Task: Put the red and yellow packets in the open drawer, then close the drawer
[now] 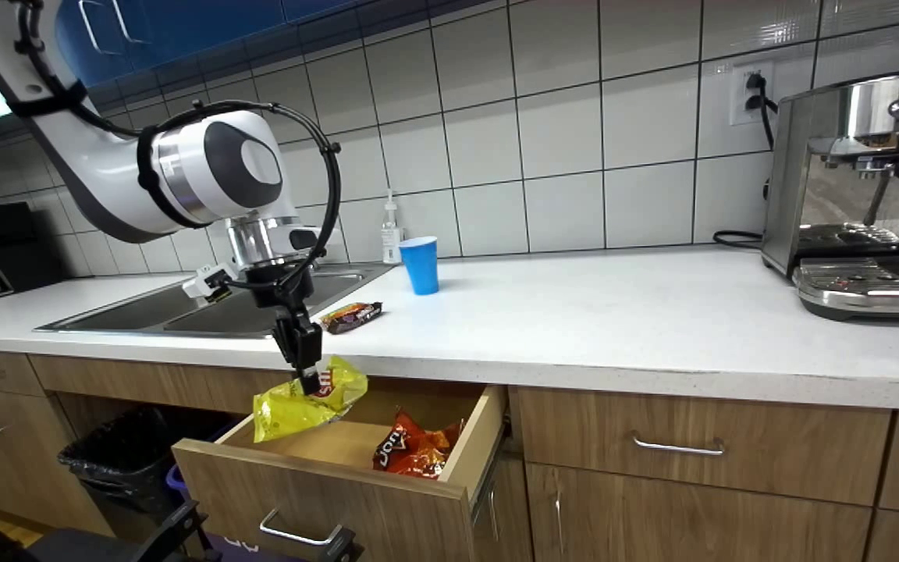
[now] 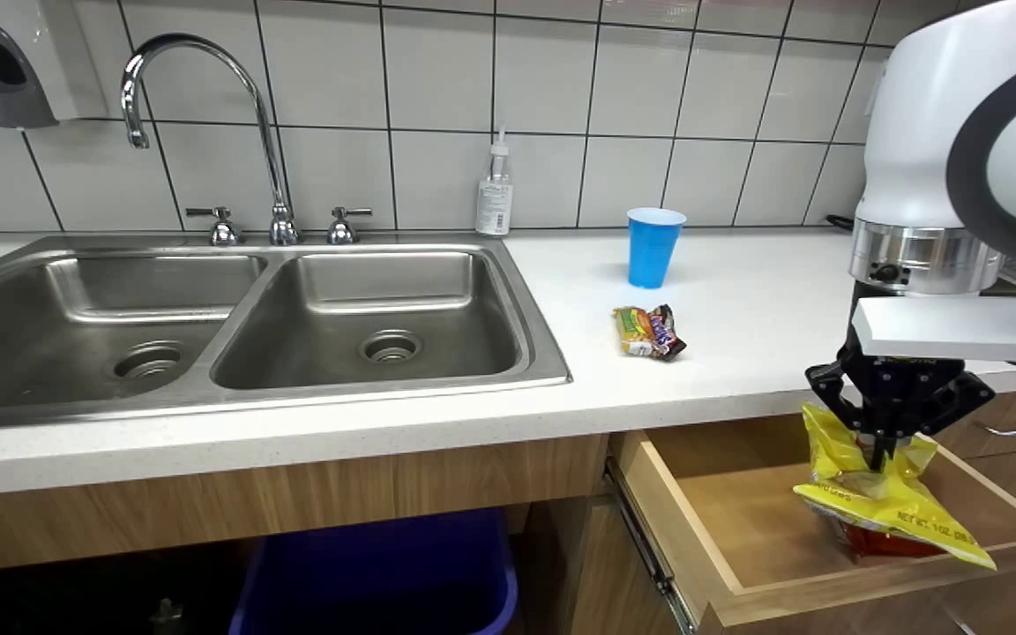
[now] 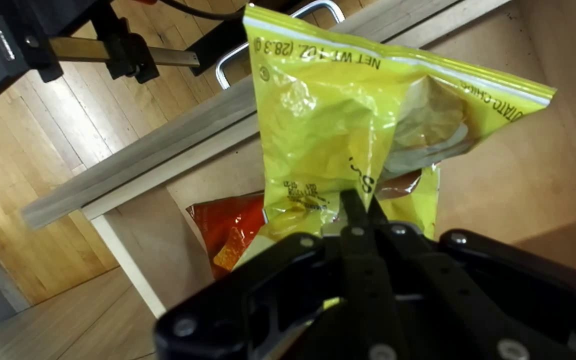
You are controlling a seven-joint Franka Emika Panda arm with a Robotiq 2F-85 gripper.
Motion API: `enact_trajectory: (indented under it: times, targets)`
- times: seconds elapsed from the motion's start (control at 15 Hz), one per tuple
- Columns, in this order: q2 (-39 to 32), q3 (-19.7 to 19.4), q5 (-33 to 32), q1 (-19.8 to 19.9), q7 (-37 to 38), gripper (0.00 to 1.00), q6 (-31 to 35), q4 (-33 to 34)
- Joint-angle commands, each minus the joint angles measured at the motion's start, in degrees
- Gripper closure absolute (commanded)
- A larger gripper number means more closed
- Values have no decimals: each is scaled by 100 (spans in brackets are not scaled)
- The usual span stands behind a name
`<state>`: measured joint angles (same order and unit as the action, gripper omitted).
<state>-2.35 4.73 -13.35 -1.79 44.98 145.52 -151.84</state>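
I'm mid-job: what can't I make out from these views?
Red packet: partly hidden by the yellow packet in the wrist view.
The yellow packet's large lettering: partly covered by the fingers in an exterior view.
Drawer front: lower part cut off by the bottom edge in an exterior view.
Bottle label: print too small to read in both exterior views.

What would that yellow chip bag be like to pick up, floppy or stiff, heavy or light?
Probably floppy: the yellow packet is creased where the gripper pinches it. It's likely light too, since the print on it reads NET WT. 1 OZ. And it may be a bit slippery, because its surface looks smooth and shiny.
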Motion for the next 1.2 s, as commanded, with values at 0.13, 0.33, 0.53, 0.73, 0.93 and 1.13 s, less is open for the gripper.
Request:
enact_trajectory:
  times: [0.13,0.33,0.53,0.73,0.93,1.13]
  targets:
    - [-334,-160,-201,-156,357,100,-1,347]
    - [-440,-227,-206,-210,414,100,-1,437]
    - [-516,-305,-211,-270,474,72,7,499]
    - [-515,-371,-186,-303,458,52,1,508]
    - [-440,-409,-128,-297,371,30,-38,464]
    - [-319,-427,-49,-266,235,6,-98,386]
